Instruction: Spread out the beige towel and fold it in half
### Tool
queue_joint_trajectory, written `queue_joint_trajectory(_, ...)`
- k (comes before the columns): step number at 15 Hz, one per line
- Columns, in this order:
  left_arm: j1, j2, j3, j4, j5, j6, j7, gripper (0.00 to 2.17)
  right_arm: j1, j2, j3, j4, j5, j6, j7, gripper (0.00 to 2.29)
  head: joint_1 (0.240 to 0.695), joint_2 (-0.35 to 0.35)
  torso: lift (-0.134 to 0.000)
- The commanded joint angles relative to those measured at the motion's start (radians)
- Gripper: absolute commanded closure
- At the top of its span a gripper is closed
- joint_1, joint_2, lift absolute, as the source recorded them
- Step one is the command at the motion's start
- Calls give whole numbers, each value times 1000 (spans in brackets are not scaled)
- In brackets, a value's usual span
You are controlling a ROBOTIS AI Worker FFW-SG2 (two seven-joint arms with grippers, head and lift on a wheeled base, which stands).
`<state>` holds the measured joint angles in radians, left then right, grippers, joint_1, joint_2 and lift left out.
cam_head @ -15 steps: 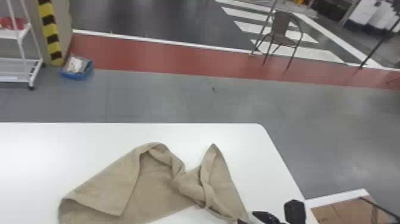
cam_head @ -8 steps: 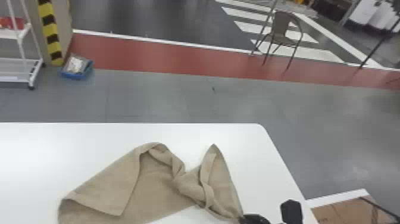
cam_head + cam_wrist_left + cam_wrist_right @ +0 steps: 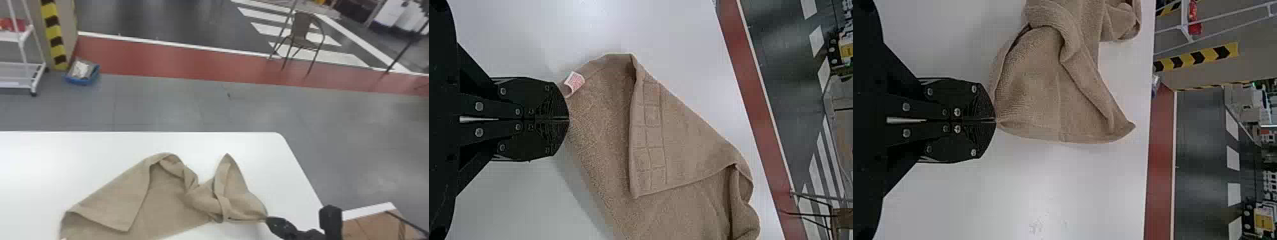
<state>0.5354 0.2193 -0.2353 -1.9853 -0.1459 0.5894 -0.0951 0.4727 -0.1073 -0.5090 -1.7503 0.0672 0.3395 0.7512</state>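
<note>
The beige towel (image 3: 172, 198) lies rumpled on the white table (image 3: 38, 169), with a flap folded over its left part and a twisted, bunched middle. At the towel's right end, my right gripper (image 3: 270, 220) is shut on a corner. In the right wrist view, the same gripper (image 3: 995, 120) pinches the corner of the towel (image 3: 1043, 90), whose edge runs away from the fingertips. My left gripper (image 3: 568, 119) is shut on the edge of the towel (image 3: 599, 115) beside a small white-and-red tag (image 3: 574, 82), seen in the left wrist view.
The table's right edge slopes beside my right arm, and a cardboard box (image 3: 370, 226) stands past it. Beyond the far edge are a chair (image 3: 301, 35), a white rack (image 3: 22, 67) and a blue bin (image 3: 83, 73) on the floor.
The right gripper's fingers, apart at the towel's corner a second ago, have come together on it. That gripper has since risen slightly, carrying the corner along.
</note>
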Motion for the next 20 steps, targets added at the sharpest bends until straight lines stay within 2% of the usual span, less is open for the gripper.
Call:
queue_joint_trajectory(1, 17, 0, 25, -55, -1, 20, -2, 1355, -6, 1, -48, -52, -50, 34, 11, 1423, 695, -350, 0)
queue_joint_trajectory(6, 74, -3, 152, -276, 6, 134, -46, 1355, -62, 17, -169, -179, -122, 194, 28, 1423, 695, -350, 0)
queue_joint_trajectory(9, 90, -5, 185, -379, 9, 201, -64, 1355, -77, 24, -221, -264, -150, 270, 40, 1423, 695, -350, 0)
queue_joint_trajectory(12, 98, -12, 198, -451, 6, 254, -78, 1355, -98, 47, -275, -330, -150, 347, 70, 1423, 695, -350, 0)
queue_joint_trajectory(13, 101, -12, 198, -455, 8, 254, -78, 1355, -98, 47, -279, -333, -147, 356, 74, 1423, 695, -350, 0)
queue_joint_trajectory(15, 101, -14, 192, -435, 8, 254, -77, 1355, -91, 61, -284, -304, -112, 350, 145, 1420, 695, -350, 0)
queue_joint_trajectory(17, 98, -14, 189, -412, 8, 251, -75, 1355, -62, 58, -258, -256, -80, 350, 172, 1409, 695, -350, 0)
queue_joint_trajectory(20, 90, -14, 185, -403, 6, 247, -75, 1355, -32, 40, -217, -199, -10, 366, 175, 1399, 695, -350, 0)
